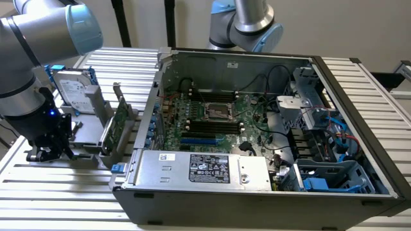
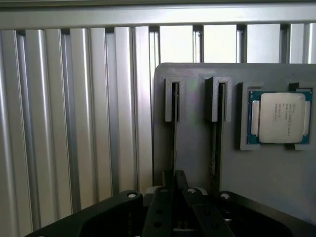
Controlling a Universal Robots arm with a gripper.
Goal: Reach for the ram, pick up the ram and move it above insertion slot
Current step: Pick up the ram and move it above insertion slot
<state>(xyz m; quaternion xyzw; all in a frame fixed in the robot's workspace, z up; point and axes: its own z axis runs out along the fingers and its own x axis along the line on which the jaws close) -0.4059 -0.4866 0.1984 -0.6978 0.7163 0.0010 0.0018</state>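
In the wrist view the ram (image 2: 174,140) shows edge-on as a thin dark strip standing in one of two narrow slots of a grey holder (image 2: 197,148). My gripper (image 2: 174,178) is down over the near end of that strip, its black fingers (image 2: 164,195) drawn close on either side of it. In the exterior view the gripper (image 1: 45,153) sits low on the holder (image 1: 86,144) at the exterior view's left, outside the computer case. The black insertion slots (image 1: 212,127) lie on the motherboard inside the open case.
A silver hard drive with blue rails (image 1: 72,89) and a green expansion card (image 1: 115,127) stand upright on the holder, the card between the gripper and the case wall (image 1: 153,115). A processor chip (image 2: 279,117) rests in a recess of the holder. Ribbed aluminium table (image 1: 64,192) surrounds everything.
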